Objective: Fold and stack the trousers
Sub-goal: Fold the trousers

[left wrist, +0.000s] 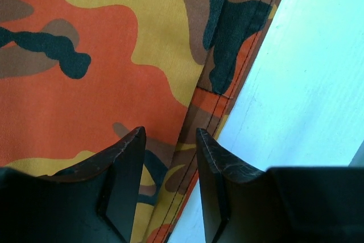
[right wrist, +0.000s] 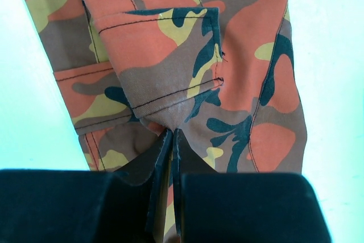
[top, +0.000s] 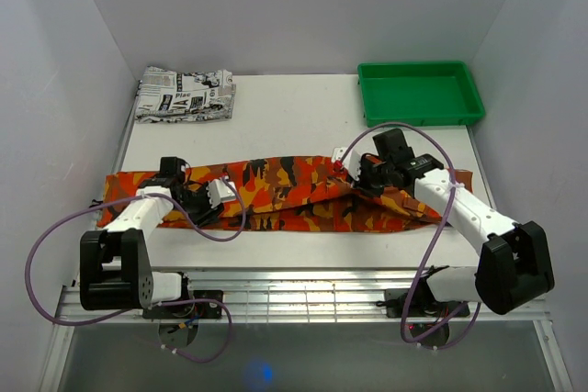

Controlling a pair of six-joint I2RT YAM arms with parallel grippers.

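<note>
The trousers [top: 294, 192], in orange, red, yellow and black camouflage, lie stretched left to right across the white table [top: 294, 121]. My left gripper [top: 207, 199] is over their left part. In the left wrist view it [left wrist: 169, 132] is open, its jaws astride the stitched edge of the trousers [left wrist: 114, 55], with bare table [left wrist: 318, 83] on the right. My right gripper [top: 355, 177] is over their right part. In the right wrist view it [right wrist: 172, 132] is shut on a pinch of the trousers [right wrist: 170, 44] just below a pocket flap.
A folded black-and-white newspaper-print garment [top: 184, 95] lies at the back left of the table. A green tray [top: 420, 91] stands at the back right. White walls close in the table on three sides.
</note>
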